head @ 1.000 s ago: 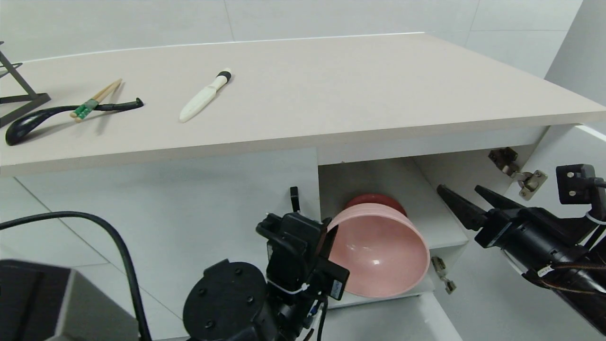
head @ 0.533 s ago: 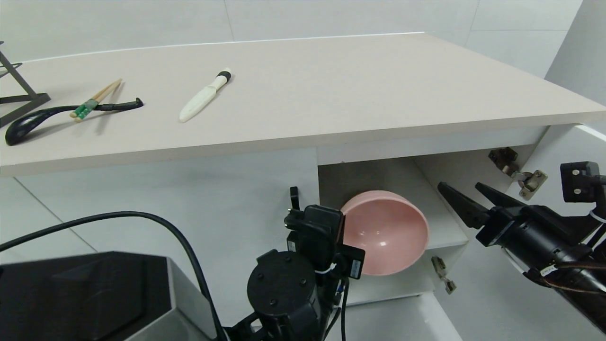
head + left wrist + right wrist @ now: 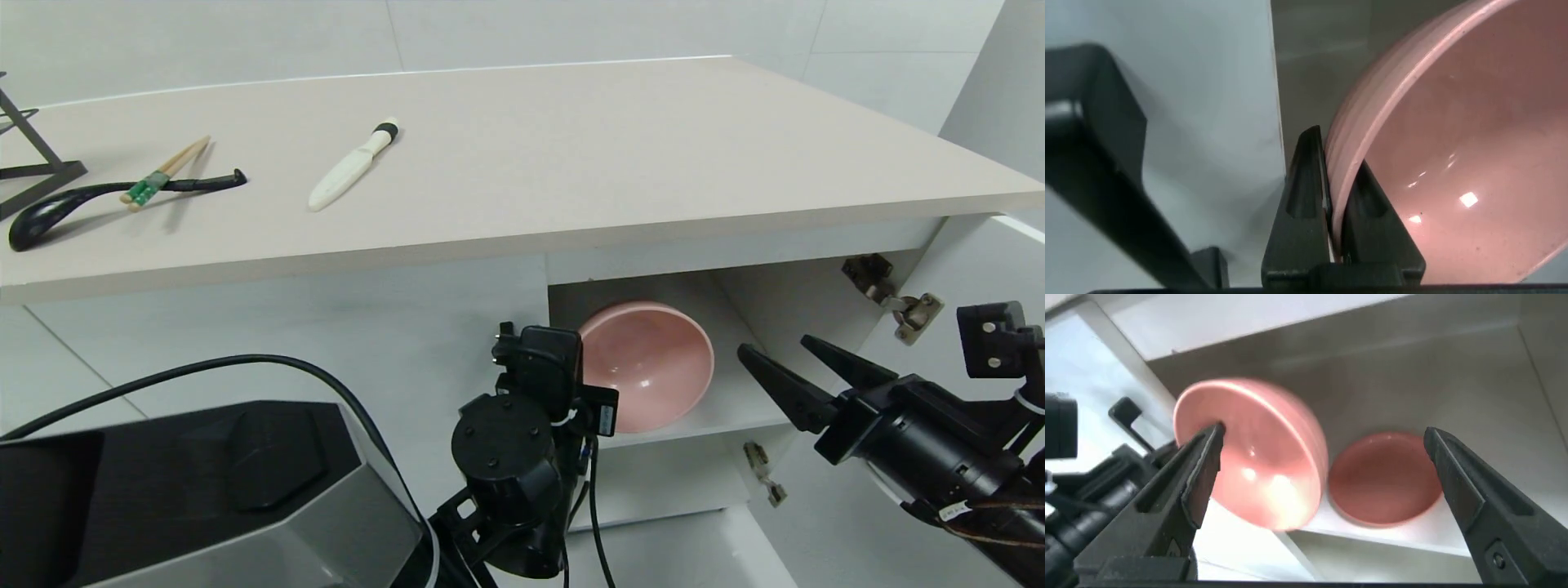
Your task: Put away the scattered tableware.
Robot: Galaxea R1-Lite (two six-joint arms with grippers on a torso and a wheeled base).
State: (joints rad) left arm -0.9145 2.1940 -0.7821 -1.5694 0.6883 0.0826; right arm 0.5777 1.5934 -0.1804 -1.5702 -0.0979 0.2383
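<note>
A pink bowl [image 3: 645, 363] hangs tilted on its side inside the open cabinet, just above the shelf [image 3: 739, 400]. My left gripper [image 3: 586, 390] is shut on the bowl's rim; in the left wrist view its fingers [image 3: 1308, 192] pinch the rim of the pink bowl [image 3: 1454, 155]. My right gripper [image 3: 775, 347] stands open to the right of the cabinet mouth, holding nothing. In the right wrist view the right gripper [image 3: 1323, 437] faces the pink bowl [image 3: 1249, 486], and a darker red dish [image 3: 1384, 478] lies on the shelf beside it.
On the counter lie a black ladle [image 3: 82, 200], wooden chopsticks [image 3: 163, 173] and a white knife [image 3: 351, 167]. A dark rack's foot [image 3: 37, 175] sits at the far left. The cabinet door hangs open at the right on its hinges [image 3: 894, 298].
My left gripper carried the pink bowl deeper into the cabinet, so the bowl now covers the red dish in the head view. The right gripper shifted slightly.
</note>
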